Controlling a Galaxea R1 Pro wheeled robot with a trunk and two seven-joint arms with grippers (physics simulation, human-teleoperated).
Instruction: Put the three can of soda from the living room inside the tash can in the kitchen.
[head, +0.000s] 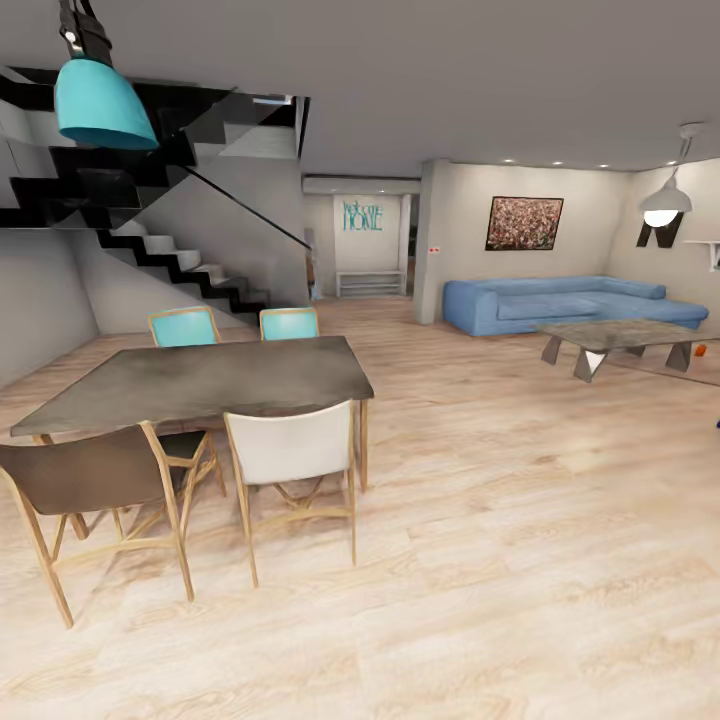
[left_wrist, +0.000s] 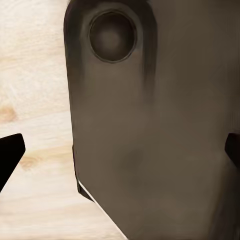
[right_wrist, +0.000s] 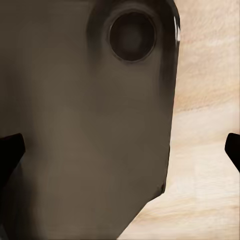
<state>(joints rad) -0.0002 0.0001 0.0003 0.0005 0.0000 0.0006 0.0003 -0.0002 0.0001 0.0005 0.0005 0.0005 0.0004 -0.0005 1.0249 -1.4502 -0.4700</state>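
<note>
One orange can of soda (head: 700, 349) sits beside your low bench (head: 618, 335), right of "Welcome HOME" (head: 362, 215); both end effectors' tips spread

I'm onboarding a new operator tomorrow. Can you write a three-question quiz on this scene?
1. True or false: the blue sofa stands behind the low grey table.
2. How many chairs surround the dining table? A) two B) four C) six
3. Fill in: a small orange thing lies on the floor beside the low table's ____ end.

Key: 1 true; 2 B; 3 right.
</note>
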